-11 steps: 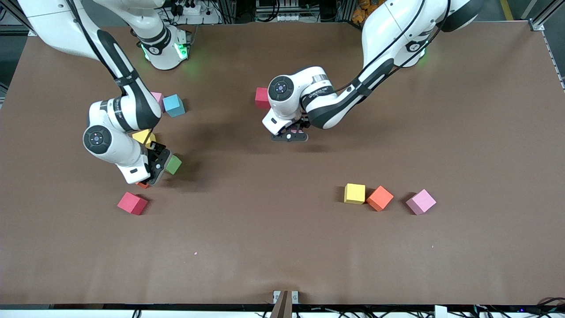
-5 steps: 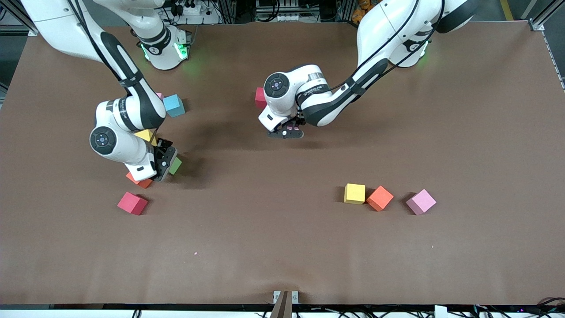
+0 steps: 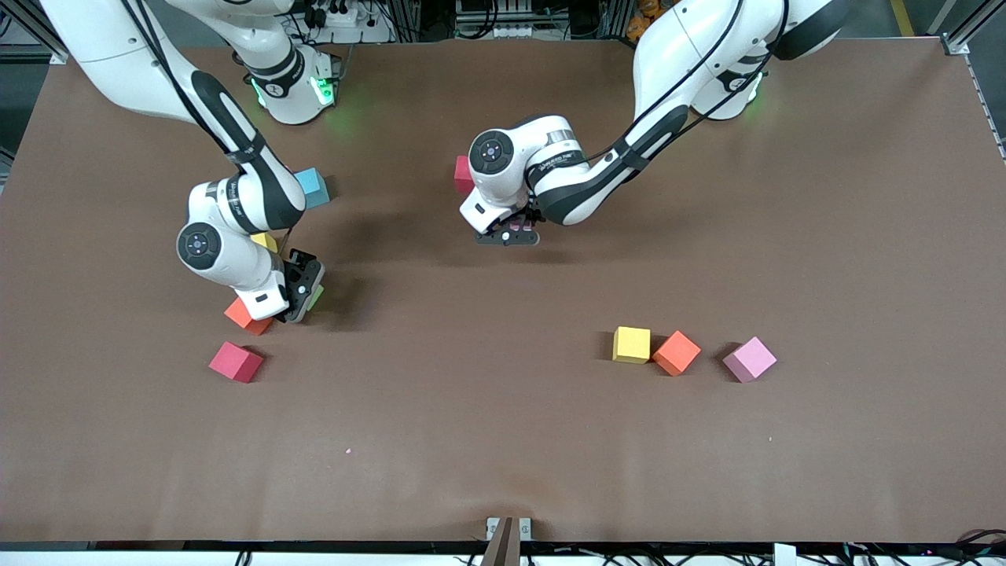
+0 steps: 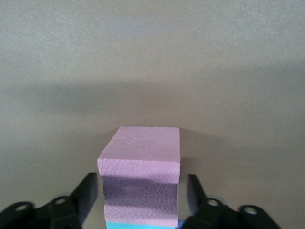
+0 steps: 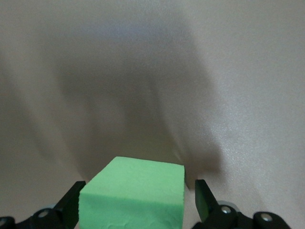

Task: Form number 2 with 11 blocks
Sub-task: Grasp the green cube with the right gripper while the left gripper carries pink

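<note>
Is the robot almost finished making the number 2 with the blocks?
No, it has barely started, and no 2 shape shows yet. Mid-table, the left gripper stands open around a pink block, near a red block. The right gripper is open around the green block, not gripping it yet. The yellow block, orange block and others lie scattered, waiting.

A yellow block point(image 3: 631, 344) touches an orange block point(image 3: 676, 353), with a pink block point(image 3: 749, 359) nearby.
</note>
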`<state>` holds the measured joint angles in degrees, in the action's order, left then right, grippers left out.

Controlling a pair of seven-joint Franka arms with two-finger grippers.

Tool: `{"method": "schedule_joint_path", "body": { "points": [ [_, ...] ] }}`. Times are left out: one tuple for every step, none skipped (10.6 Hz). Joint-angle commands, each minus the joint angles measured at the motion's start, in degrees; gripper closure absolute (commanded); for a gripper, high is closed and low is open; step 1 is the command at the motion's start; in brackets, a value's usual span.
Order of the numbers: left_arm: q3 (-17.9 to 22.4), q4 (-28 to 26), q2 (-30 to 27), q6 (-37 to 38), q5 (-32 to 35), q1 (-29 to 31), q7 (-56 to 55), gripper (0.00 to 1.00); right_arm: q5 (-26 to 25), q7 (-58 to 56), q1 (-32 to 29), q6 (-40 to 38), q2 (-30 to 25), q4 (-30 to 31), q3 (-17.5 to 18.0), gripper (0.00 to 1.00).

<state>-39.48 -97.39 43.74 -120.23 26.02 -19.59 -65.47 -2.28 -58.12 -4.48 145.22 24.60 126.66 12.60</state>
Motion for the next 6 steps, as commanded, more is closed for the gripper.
{"method": "schedule_joint_path", "body": {
  "points": [
    [0.4,1.0,-0.6,0.4,0.2,-0.5,-0.6,0.0,1.0,-1.6,0.2,0.5,-0.6,0.4,0.0,0.0],
    [0.3,1.1,-1.4,1.0,-0.1,-0.5,-0.9,0.0,1.0,-1.6,0.1,0.5,-0.6,0.3,-0.1,0.07],
    [0.2,1.2,-2.5,2.4,-0.6,0.3,-2.5,0.0,1.0,-1.6,0.1,0.1,-0.9,0.1,0.0,0.35],
    [0.2,1.2,-4.5,3.2,-0.7,0.6,-4.5,0.0,0.7,-1.3,0.4,-0.1,-1.4,-0.4,0.2,0.56],
    [0.1,1.2,-5.8,3.5,-0.9,1.9,-5.6,0.0,0.5,-1.3,2.2,-0.4,-1.8,-1.7,0.5,0.66],
    [0.1,1.2,-7.2,3.5,-2.9,4.4,-6.2,0.0,0.5,-1.0,3.8,-1.1,-2.3,-3.2,1.6,0.71]
  ]
}}
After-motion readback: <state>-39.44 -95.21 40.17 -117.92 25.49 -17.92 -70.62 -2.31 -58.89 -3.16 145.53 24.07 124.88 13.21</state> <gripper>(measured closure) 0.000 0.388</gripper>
